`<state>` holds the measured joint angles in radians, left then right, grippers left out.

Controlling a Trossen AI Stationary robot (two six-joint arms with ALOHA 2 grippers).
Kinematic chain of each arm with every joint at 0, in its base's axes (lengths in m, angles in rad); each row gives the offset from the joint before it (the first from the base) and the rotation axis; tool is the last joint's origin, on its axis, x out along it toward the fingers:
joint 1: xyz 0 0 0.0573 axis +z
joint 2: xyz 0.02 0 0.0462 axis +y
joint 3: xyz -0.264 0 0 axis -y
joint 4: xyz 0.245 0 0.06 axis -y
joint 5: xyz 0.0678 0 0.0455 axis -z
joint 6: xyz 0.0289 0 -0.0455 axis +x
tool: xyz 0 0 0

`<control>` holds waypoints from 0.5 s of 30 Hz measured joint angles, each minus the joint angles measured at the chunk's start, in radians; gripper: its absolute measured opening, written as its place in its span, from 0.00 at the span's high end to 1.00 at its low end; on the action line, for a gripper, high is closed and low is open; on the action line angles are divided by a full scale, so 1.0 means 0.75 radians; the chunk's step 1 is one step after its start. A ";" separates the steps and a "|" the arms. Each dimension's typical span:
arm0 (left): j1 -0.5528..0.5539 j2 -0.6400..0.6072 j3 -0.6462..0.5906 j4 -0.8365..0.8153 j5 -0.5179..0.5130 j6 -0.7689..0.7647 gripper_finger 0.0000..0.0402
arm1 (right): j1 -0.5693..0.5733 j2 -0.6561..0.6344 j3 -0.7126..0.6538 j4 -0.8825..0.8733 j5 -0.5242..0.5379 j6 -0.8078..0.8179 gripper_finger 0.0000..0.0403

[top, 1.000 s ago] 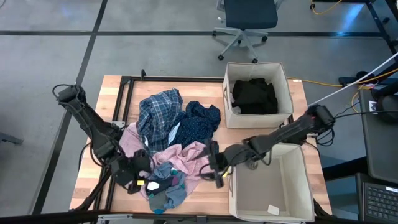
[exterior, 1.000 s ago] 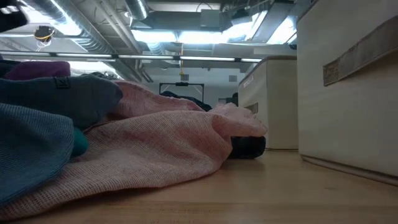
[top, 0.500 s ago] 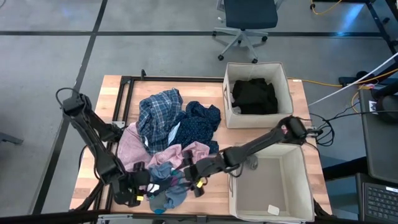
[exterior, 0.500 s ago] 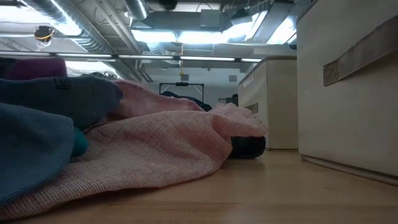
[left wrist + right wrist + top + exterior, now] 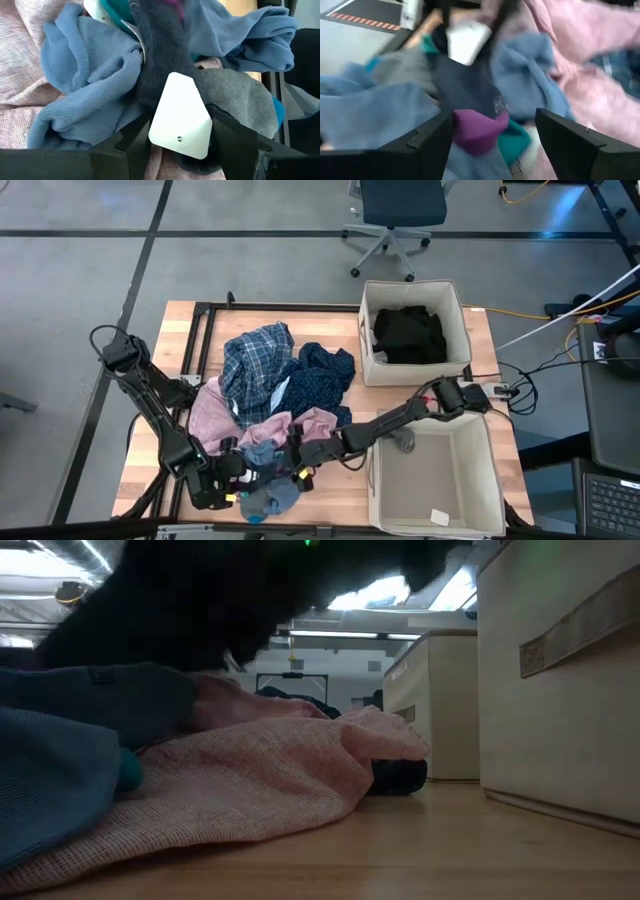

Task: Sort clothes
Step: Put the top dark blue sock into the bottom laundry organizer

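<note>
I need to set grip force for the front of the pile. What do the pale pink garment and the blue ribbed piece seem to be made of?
The pale pink garment looks like a loose, open-weave knit, matte, with a visible grid texture. The blue ribbed piece looks like soft fine-rib jersey, probably cotton, going by its parallel ridges and limp folds. The exact fibre of either cannot be told.

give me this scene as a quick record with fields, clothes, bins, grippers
pile: blue plaid shirt, navy dotted garment, pale pink knit garment, grey-teal socks, all loose on the wooden table
far bin: square beige fabric bin holding black clothes
near bin: second beige fabric bin, a small white tag inside
left gripper: open, at the socks, white tag between its fingers
right gripper: open, over the same socks
</note>
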<state>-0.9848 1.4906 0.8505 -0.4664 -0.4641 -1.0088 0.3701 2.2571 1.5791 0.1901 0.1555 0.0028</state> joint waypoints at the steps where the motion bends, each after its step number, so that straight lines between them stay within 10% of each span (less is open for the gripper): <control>1: 0.000 0.000 0.000 0.000 -0.002 -0.001 0.54 | -0.008 0.009 0.000 -0.001 0.001 0.023 0.31; 6: 0.004 0.000 0.000 0.001 -0.028 0.001 0.54 | -0.015 0.027 0.000 0.002 -0.034 0.029 0.44; 15: 0.016 -0.024 0.000 0.003 -0.015 0.053 0.54 | -0.009 0.016 -0.001 -0.012 -0.128 0.010 0.96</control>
<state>-0.9730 1.4729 0.8505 -0.4638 -0.4753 -0.9688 0.3633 2.2694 1.5783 0.1811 0.0597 0.0106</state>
